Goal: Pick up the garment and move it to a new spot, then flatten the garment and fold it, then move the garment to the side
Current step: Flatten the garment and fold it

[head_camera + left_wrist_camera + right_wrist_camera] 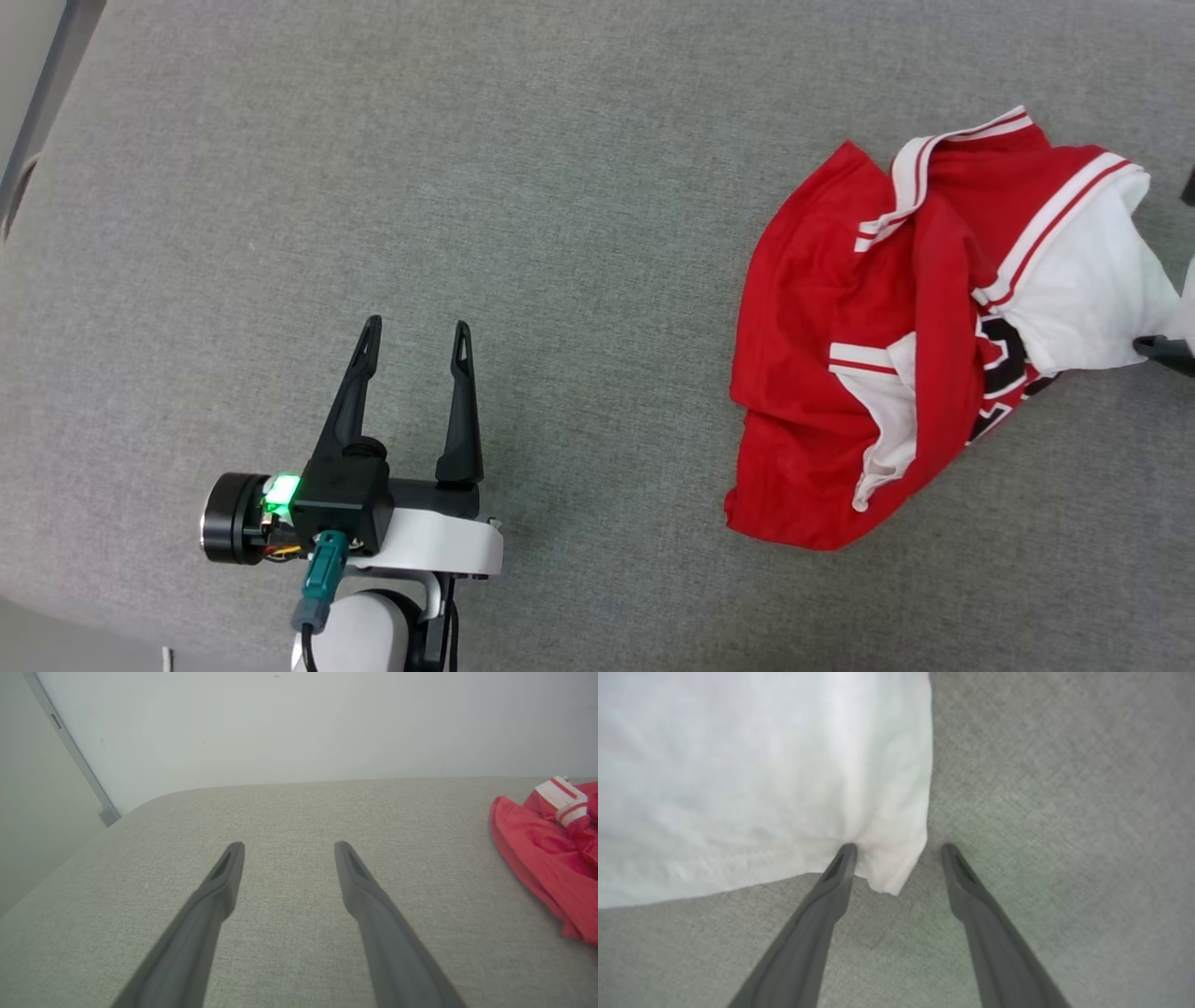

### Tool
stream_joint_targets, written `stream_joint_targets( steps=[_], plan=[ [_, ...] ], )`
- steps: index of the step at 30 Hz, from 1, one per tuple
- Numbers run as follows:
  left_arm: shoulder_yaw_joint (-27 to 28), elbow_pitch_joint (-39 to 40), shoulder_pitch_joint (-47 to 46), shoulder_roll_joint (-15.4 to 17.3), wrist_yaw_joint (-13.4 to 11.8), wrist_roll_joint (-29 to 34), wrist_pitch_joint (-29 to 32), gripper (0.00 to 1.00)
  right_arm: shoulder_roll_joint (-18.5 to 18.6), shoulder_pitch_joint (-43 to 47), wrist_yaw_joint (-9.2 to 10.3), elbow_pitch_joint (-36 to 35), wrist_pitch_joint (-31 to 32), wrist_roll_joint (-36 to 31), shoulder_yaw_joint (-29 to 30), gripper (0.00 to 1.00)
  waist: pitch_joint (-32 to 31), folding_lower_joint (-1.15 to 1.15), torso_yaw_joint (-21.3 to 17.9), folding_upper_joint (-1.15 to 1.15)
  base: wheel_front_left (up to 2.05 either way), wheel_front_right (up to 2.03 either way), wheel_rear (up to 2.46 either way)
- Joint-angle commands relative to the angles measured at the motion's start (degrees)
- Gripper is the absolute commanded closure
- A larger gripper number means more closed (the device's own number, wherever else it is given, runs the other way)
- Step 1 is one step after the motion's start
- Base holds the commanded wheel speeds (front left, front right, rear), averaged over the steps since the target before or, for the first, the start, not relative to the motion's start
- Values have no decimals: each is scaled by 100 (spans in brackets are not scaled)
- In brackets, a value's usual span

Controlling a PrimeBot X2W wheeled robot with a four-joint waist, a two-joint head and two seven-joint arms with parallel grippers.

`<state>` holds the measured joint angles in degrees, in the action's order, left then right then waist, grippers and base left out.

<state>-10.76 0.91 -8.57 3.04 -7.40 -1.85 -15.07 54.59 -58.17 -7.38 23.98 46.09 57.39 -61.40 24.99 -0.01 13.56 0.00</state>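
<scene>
1. Garment (840, 373): one red jersey shirt, crumpled in a heap at the right side of the worktop (560, 187). Two white sleeves show, with red-and-white striped trim. It also shows in the left wrist view (537, 858), at that view's right edge.
2. Logo (1004, 369): one, black-and-white lettering, folded into the cloth; it cannot be read.
3. Right hand (899, 847): one, two dark fingers, jaws wide, gripping nothing. One fingertip (845, 856) touches the hem of a white sleeve (761, 788), and the sleeve's corner lies between the two fingers.
4. Left hand (417, 325): one, two dark fingers, jaws wide and empty, over bare worktop well apart from the garment. One green light (283, 487) glows at its wrist.
5. Worktop: one, grey woven cover, rounded corner; no label seen.
6. Wall (299, 728): pale, behind the worktop.
</scene>
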Motion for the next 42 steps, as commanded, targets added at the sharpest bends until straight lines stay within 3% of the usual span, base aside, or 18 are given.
stream_joint_targets(
  steps=[1, 7, 10, 18, 23, 30, 37, 42],
  plan=[
    [16, 0, -41, -6, -18, -16, -14, 0, -321, 535, -19, 6, -21, 28, -230, 100, -51, 1, -65, 0, 0, 0, 0],
    [84, -80, 45, 37, 15, 51, -14, 0, -230, 383, -11, -281, -800, 132, 223, 100, -363, 1, -287, 0, 0, 0, 0],
    [135, -109, 164, 82, 4, 54, -14, 0, -4, 537, -8, -593, -1157, 188, 356, 100, -608, 1, -419, 0, 0, 0, 0],
    [266, -118, 505, 171, -16, 46, -14, 0, 646, 1416, -8, -1535, -1791, 470, 756, 100, -1136, 1, -791, 0, 0, 0, 0],
    [309, -108, 712, 243, 2, 53, -14, 0, 1213, 2531, -8, -1840, -2110, 915, 1285, 100, -1385, 1, -1031, 0, 0, 0, 0],
    [324, -92, 812, 265, 23, 61, -14, 0, 1427, 3853, -8, -1113, -2324, 1408, 1733, 100, -1448, 1, -1136, 0, 0, 0, 0],
    [309, -123, 776, 271, 50, 73, -14, 0, 1065, 4649, -8, 165, -2418, 1635, 1969, 100, -1424, 1, -1050, 0, 0, 0, 0],
    [329, -135, 818, 284, 51, 73, -14, 0, 667, 4703, -9, 569, -2614, 1521, 2125, 100, -1450, 1, -1012, 0, 0, 0, 0]
  ],
)
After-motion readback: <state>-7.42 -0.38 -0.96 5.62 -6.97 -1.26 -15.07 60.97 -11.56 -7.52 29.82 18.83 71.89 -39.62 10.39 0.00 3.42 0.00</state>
